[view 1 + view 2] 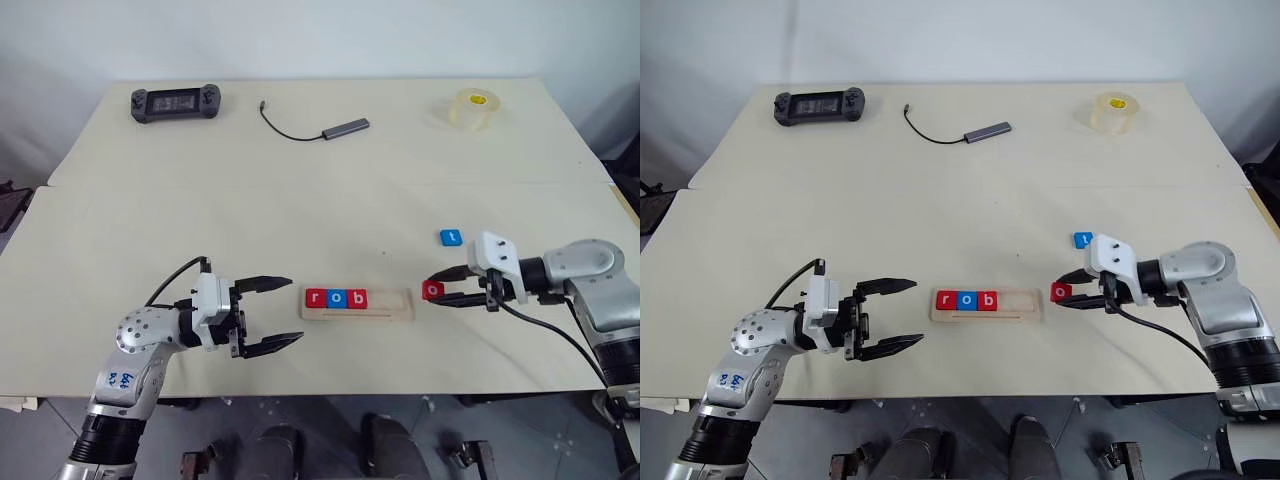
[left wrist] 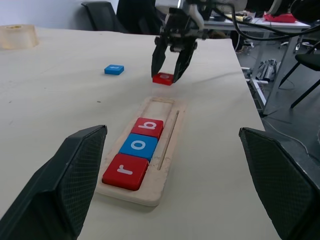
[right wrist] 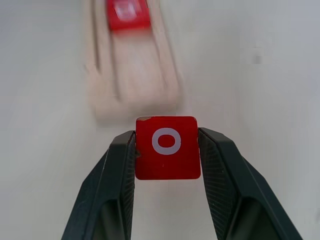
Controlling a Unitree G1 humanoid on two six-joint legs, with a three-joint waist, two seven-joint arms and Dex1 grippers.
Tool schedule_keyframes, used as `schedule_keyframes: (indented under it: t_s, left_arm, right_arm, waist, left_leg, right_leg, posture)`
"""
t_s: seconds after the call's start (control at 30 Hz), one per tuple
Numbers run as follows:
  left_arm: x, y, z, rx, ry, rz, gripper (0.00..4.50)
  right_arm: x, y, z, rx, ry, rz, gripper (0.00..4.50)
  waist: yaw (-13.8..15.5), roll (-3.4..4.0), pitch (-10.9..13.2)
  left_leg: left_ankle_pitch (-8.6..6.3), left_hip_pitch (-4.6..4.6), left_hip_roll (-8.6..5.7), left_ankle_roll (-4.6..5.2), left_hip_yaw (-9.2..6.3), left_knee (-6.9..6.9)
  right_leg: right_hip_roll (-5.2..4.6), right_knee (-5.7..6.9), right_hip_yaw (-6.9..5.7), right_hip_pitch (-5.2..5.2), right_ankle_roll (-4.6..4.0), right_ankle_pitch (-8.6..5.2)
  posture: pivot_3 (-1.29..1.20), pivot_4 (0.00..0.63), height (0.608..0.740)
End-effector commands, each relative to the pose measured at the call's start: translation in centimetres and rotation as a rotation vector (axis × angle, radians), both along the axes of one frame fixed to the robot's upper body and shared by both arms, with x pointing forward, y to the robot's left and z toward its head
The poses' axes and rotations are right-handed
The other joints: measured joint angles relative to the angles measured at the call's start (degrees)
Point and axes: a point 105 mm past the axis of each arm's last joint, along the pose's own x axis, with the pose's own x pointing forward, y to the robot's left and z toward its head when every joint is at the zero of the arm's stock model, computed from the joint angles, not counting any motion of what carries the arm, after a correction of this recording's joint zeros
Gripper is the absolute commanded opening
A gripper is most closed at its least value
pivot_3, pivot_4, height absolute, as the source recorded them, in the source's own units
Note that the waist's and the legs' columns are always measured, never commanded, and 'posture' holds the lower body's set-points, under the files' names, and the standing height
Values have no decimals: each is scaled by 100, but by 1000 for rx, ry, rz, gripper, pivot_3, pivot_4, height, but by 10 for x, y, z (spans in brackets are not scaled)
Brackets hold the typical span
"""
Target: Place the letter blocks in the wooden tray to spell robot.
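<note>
Your right end effector [image 1: 434,290] has its two fingers closed against the sides of the red o [image 3: 167,147], gripping it just off the right end of the tray [image 1: 395,313]. Lift the tile clear of the rim before you carry it left, then lower it flat into the slot just beside the red b [image 1: 359,298], so its edge sits against that tile and the letter reads the same way as the others. Keep the o level in the fingers; a tilted tile would likely catch on the raised rim. Let go only once it lies flat. Your left end effector [image 1: 283,314] hangs wide open and empty near the left end of the tray, so it could steady the tray if it slides, but keep it off the tiles. The blue t [image 1: 451,237] waits on the worktop [image 1: 300,200], farther back and to the right of the tray. Count: five tiles in all, three red and two blue; three in the tray (r [image 1: 317,297], o [image 1: 338,298], b), one in your grip, one loose. One tray, with two spaces free at its right end.
</note>
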Motion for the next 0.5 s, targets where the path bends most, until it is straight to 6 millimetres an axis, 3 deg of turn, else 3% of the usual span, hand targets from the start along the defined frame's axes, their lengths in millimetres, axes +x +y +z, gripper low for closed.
schedule_keyframes:
  t_s: [0.03, 0.17, 0.5]
  left_arm:
    - [-2, 2, 5, 0, -36, 14, 4500]
    - [-3, 2, 3, -5, -35, 31, 4500]
    - [-5, 4, 4, -8, -40, 67, 4500]
  right_arm:
    - [-7, 29, 14, 41, 15, 69, 1456]
    - [-5, 61, 3, 27, 20, 89, 1456]
    - [5, 66, -21, -30, 17, 75, 1456]
  waist:
    - [2, 0, 0]
    - [-6, 0, 0]
    - [70, -1, 0]
  left_leg:
    - [-2, 0, 3, -4, -3, 0]
    - [-4, 0, 8, -7, -4, 0]
    - [-1, -8, -14, 2, -10, 0]
  right_leg:
    - [-1, 0, -1, 1, -1, 0]
    - [-3, 4, -2, 0, -2, -1]
    - [-1, 16, -10, -3, -1, -1]
  posture:
    - [0, 150, 740]
    - [0, 150, 740]
    - [0, 150, 740]
